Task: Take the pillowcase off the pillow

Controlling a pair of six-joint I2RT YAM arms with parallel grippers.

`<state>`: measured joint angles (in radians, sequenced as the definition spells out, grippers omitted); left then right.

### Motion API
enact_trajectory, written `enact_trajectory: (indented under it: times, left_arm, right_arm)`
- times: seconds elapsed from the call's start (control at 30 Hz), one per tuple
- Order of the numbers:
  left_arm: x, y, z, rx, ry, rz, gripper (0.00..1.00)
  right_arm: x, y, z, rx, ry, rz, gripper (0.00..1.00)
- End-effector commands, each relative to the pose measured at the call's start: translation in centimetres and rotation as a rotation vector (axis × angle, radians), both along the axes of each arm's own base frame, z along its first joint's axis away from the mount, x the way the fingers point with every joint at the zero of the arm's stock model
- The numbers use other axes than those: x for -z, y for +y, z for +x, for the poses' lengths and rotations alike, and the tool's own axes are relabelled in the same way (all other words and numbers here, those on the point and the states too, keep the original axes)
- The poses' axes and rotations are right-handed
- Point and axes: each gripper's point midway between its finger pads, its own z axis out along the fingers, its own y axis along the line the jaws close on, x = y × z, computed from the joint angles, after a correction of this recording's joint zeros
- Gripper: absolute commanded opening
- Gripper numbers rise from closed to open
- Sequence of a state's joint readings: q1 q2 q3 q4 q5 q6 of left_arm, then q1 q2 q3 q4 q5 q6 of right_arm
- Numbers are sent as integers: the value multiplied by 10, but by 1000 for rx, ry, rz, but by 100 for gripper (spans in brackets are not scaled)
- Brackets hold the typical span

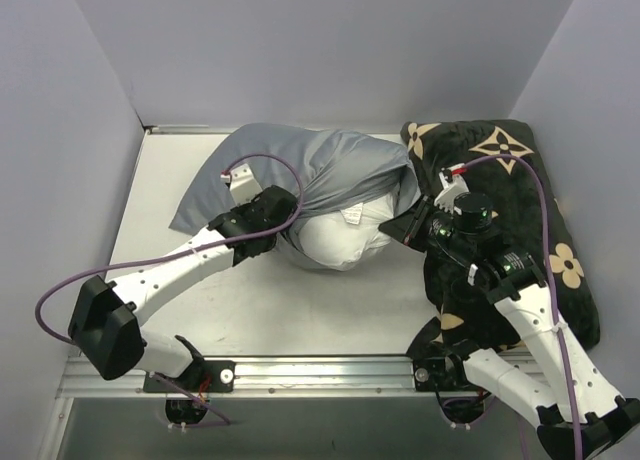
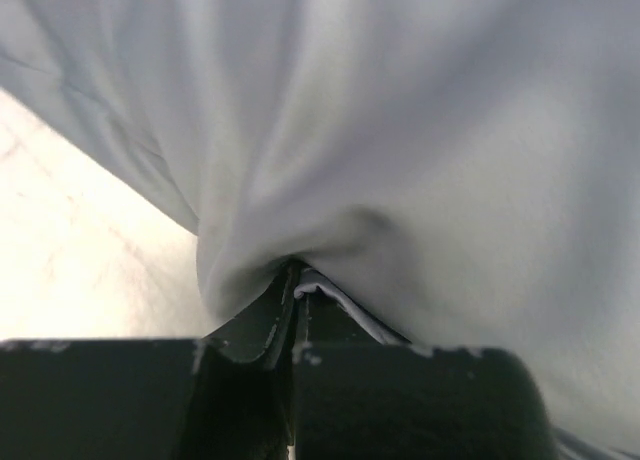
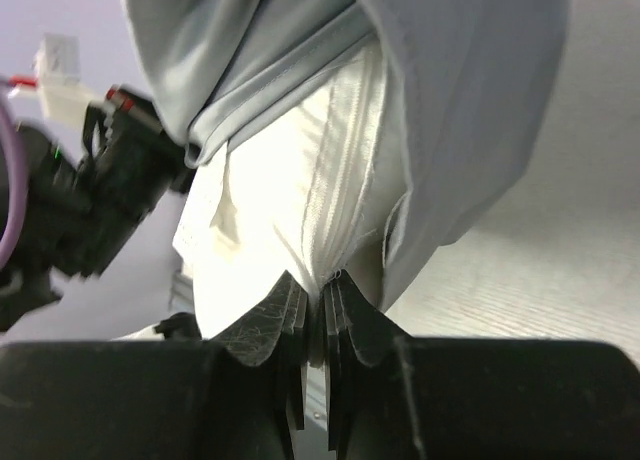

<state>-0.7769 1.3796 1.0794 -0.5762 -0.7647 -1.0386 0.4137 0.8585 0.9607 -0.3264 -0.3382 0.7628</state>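
Currently the pillow (image 1: 345, 238) is seen mid-table, half bared, the pillowcase (image 1: 285, 160) bunched toward eleven o'clock. Grey cloth is clamped by the left gripper (image 2: 297, 285), the white seam by the right gripper (image 3: 318, 292). Opposing pulls are advised, nine against three o'clock.

to my right a black plush cushion (image 1: 450, 155) with tan flower motifs lies on the white worktop (image 1: 330, 310), by the pale wall (image 1: 330, 50). a metal rail (image 1: 320, 372) edges my near side.
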Motion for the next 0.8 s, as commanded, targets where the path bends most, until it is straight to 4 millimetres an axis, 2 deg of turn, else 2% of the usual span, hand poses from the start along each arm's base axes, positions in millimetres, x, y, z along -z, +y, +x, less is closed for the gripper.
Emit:
enact_trajectory:
  times: [0.0, 0.03, 0.1, 0.13, 0.2, 0.23, 0.3, 0.33, 0.4, 0.47, 0.5, 0.53, 0.57, 0.6, 0.63, 0.67, 0.7, 0.77]
  left_arm:
    - [6, 77, 26, -146, 77, 248, 0]
    - [-5, 83, 40, -173, 59, 222, 0]
    - [-7, 82, 55, -174, 49, 248, 0]
    - [-10, 82, 62, -171, 42, 247, 0]
    - [-14, 74, 80, -143, 33, 251, 0]
    - [-14, 73, 86, -135, 35, 247, 0]
    - [-7, 65, 96, -98, 56, 244, 0]
    - [-1, 62, 97, -87, 70, 243, 0]
    - [16, 57, 93, -49, 86, 219, 2]
    - [19, 42, 90, 20, 46, 132, 11]
    - [45, 44, 75, 50, 84, 132, 17]
    - [35, 29, 75, 116, 28, 47, 23]
    - [39, 24, 68, 145, 31, 28, 37]
    - [53, 25, 56, 168, 56, 26, 48]
    - [43, 17, 52, 209, 23, -6, 57]
    - [43, 15, 46, 235, 24, -1, 72]
    - [44, 15, 41, 254, 29, -1, 76]
    - [29, 17, 33, 279, 3, -6, 83]
  right_arm:
    - [-83, 14, -1, -59, -252, 178, 0]
    - [-76, 18, -1, -78, -241, 163, 0]
    - [-66, 36, -11, -155, -224, 145, 0]
    - [-56, 45, -12, -185, -208, 118, 0]
    - [-45, 64, -23, -259, -188, 99, 0]
    - [-28, 72, -22, -280, -150, 82, 0]
    - [-18, 85, -25, -313, -141, 85, 0]
    - [-5, 93, -29, -338, -119, 67, 0]
    - [7, 102, -33, -363, -103, 53, 0]
    - [19, 114, -33, -387, -79, 57, 0]
    - [24, 116, -33, -388, -65, 53, 0]
    - [32, 120, -32, -392, -46, 44, 0]
    - [34, 120, -28, -373, -39, 41, 0]
    - [39, 120, -26, -362, -27, 31, 0]
    - [39, 120, -24, -354, -27, 29, 0]
    - [38, 120, -20, -334, -33, 29, 0]
    - [39, 121, -18, -327, -30, 25, 0]
    - [39, 122, -14, -307, -27, 25, 0]
